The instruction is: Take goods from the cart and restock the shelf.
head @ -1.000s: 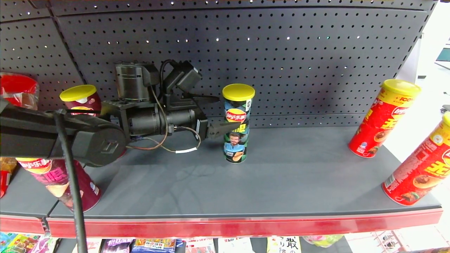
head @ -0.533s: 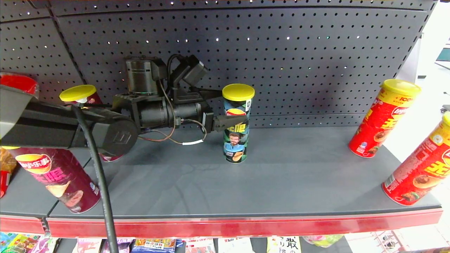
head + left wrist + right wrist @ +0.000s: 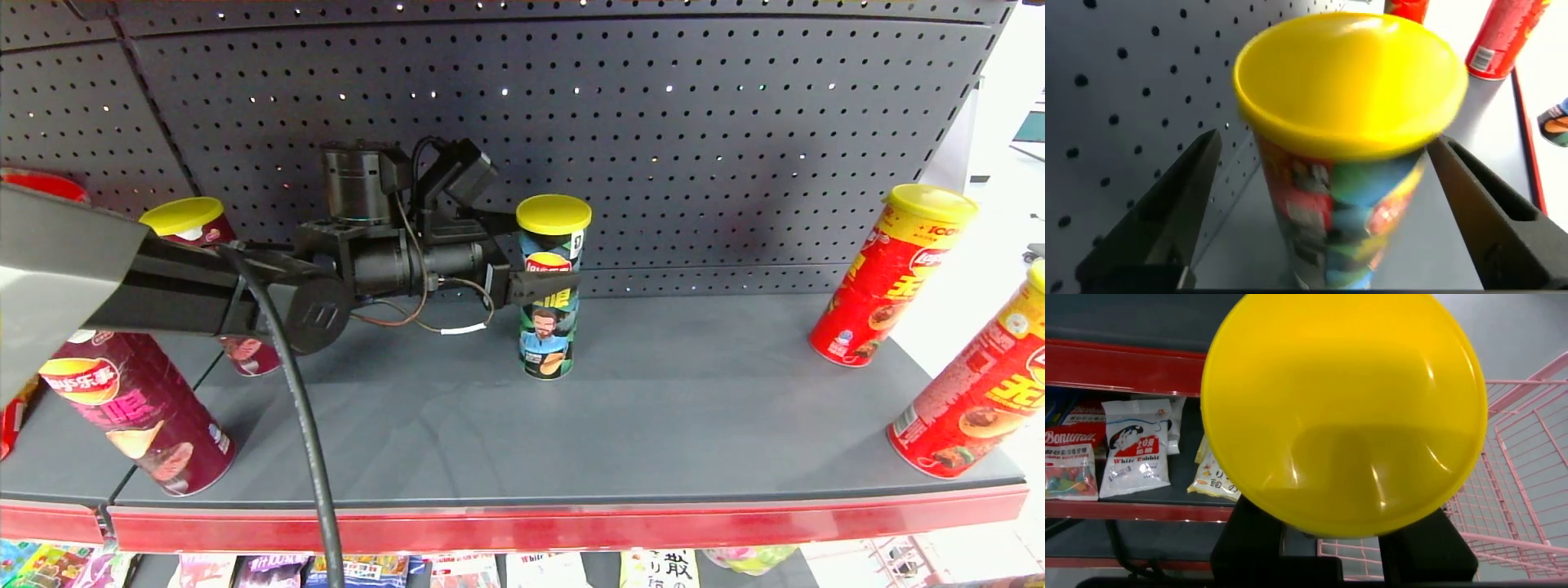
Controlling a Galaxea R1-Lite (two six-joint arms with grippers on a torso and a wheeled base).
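Standing upright on the shelf (image 3: 694,408) in the middle of the frame, the can (image 3: 545,347) has the left gripper (image 3: 549,282) open around it, so a sideways retreat could knock it over, while the right gripper (image 3: 1343,555) holds a second can (image 3: 1343,408).

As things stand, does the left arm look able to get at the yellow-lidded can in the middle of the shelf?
Likely yes. The left gripper straddles the can just under its lid, fingers open on either side, apart from it, with nothing between.
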